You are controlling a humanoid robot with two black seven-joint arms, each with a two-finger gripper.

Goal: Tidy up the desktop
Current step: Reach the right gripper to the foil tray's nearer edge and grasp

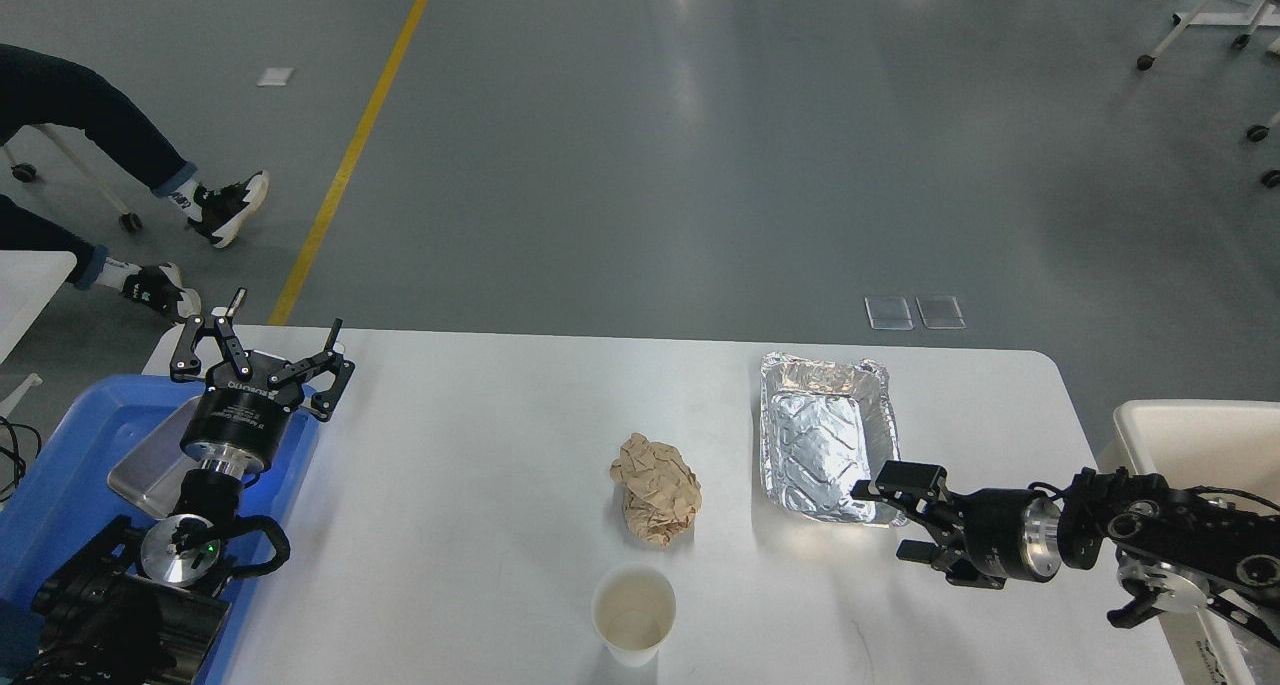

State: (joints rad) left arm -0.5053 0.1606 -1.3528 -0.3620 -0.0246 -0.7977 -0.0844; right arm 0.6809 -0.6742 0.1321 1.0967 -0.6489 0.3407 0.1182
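The white desktop (480, 485) holds a crumpled brown paper ball (655, 502) at its middle, a paper cup (633, 613) at the front edge and a foil tray (827, 437) to the right. My right gripper (893, 519) is open, low over the desktop at the foil tray's near right corner, one finger at the rim. My left gripper (258, 340) stands open and empty at the far left, above the desktop's edge beside the blue tray (75, 465).
A small metal pan (145, 470) lies in the blue tray. A cream-coloured bin (1195, 445) stands beyond the desktop's right edge. A seated person's legs (120, 165) show on the floor at the far left.
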